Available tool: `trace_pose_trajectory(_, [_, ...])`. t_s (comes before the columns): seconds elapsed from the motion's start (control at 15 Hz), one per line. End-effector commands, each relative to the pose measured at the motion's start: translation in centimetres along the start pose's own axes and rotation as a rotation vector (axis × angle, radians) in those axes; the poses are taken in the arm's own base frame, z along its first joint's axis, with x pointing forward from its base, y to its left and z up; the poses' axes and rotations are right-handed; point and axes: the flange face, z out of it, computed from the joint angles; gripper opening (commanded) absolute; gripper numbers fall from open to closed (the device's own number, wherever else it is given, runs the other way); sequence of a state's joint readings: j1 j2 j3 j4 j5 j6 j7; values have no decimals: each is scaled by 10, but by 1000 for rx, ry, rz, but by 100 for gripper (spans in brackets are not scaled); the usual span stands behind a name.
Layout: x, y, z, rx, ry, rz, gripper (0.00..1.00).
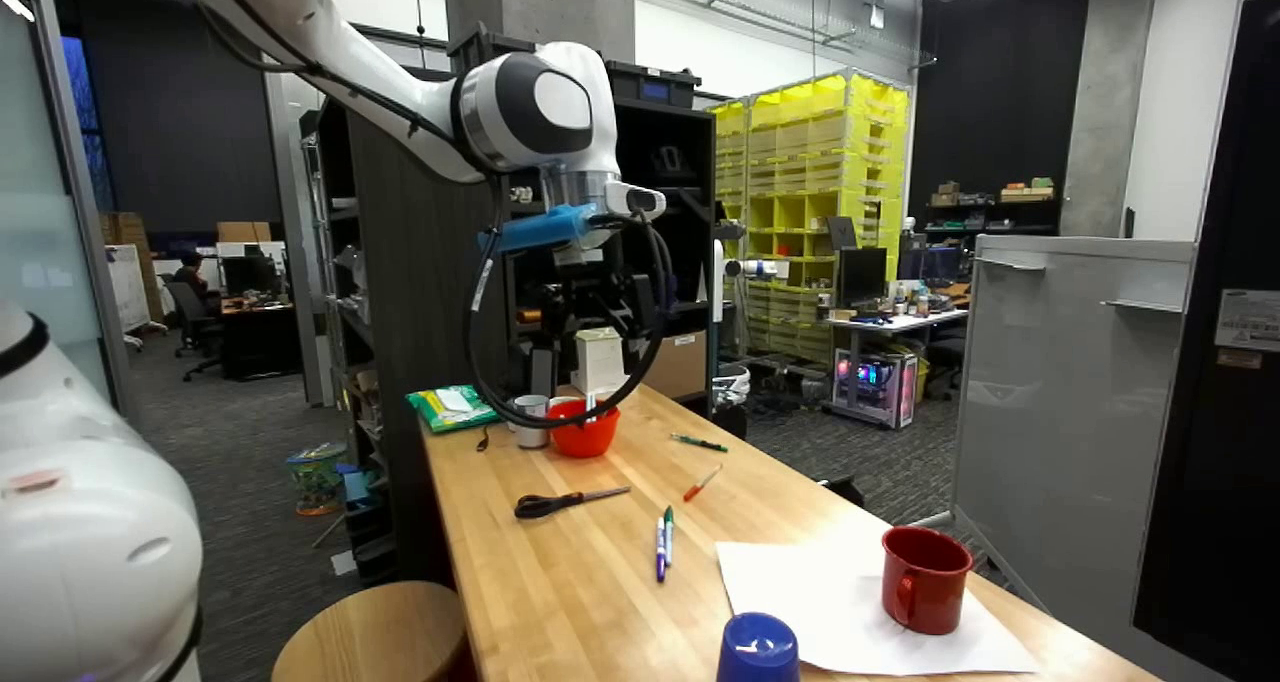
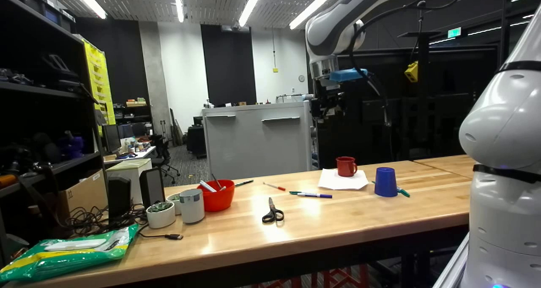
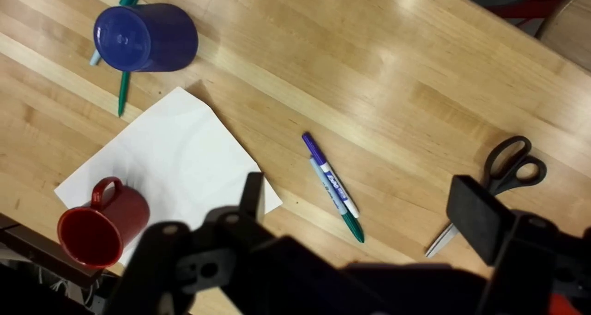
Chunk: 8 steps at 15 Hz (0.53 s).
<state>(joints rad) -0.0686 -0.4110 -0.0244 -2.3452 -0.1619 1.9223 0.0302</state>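
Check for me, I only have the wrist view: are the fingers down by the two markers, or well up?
Observer: Well up. In both exterior views the gripper hangs high above the tabletop, far from touching the markers.
Operator: What's past the scissors, away from the blue cup?
Observer: A red bowl with pen-like sticks leaning out of it, in an exterior view.
Operator: Anything next to it?
Observer: Yes, a grey cup stands right beside it; I can't tell whether they touch.
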Motion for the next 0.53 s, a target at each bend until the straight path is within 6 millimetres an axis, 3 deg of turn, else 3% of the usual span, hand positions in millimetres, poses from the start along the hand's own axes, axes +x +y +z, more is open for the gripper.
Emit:
trace_pose_trajectory(0.0, [-8,38,12,14,-35,90,100])
trace_pose_trajectory(0.47, [-37,112,54,52,-68,279,100])
